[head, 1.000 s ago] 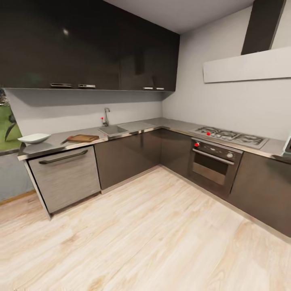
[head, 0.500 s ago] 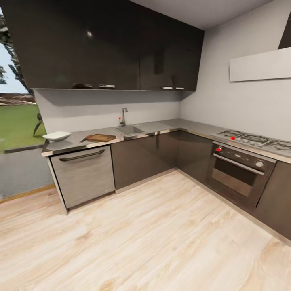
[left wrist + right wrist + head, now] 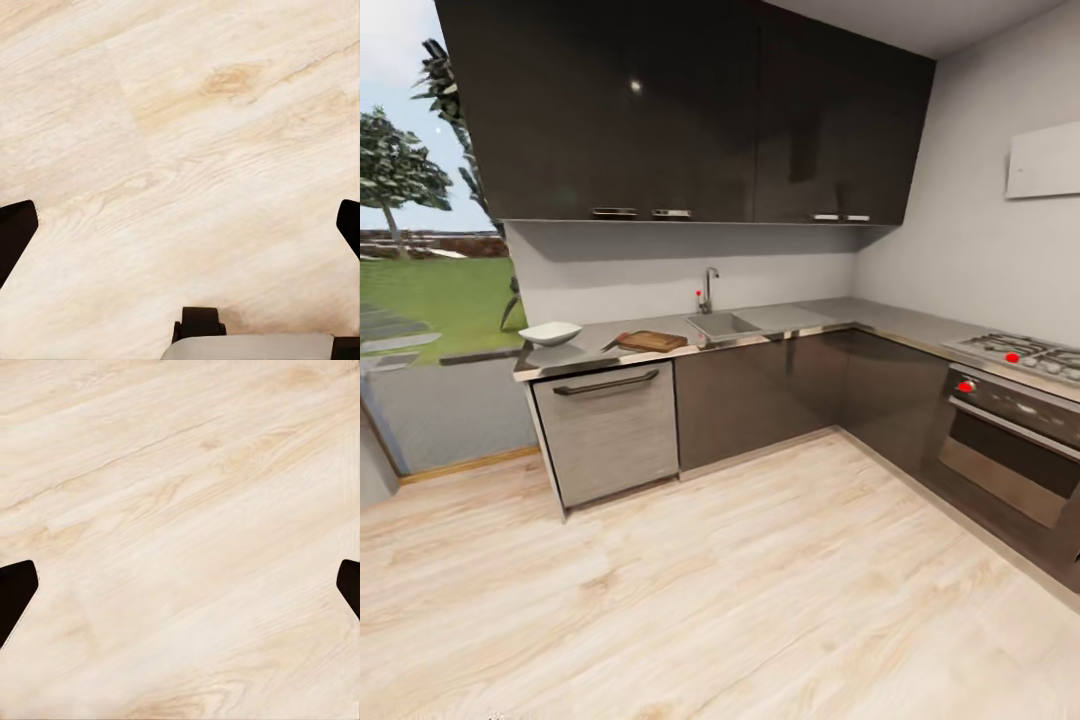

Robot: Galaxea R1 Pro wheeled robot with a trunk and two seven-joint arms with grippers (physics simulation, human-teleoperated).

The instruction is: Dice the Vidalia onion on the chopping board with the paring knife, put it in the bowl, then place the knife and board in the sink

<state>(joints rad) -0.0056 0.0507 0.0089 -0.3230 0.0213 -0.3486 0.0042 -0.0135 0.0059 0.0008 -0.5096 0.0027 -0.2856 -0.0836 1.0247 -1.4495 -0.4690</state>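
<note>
The sink (image 3: 724, 324) sat in the countertop (image 3: 800, 317) across the room, under the tap (image 3: 710, 288). Whether an onion lay in it I could not tell at that distance. Just beside the sink lay the chopping board (image 3: 651, 341), with the paring knife (image 3: 614, 342) at its far end from the sink, contact unclear. The white bowl (image 3: 550, 332) stood near the counter's end. My left claw (image 3: 180, 225) and right claw (image 3: 180, 585) both hung wide apart, empty, above the pale wooden floor (image 3: 740, 590).
</note>
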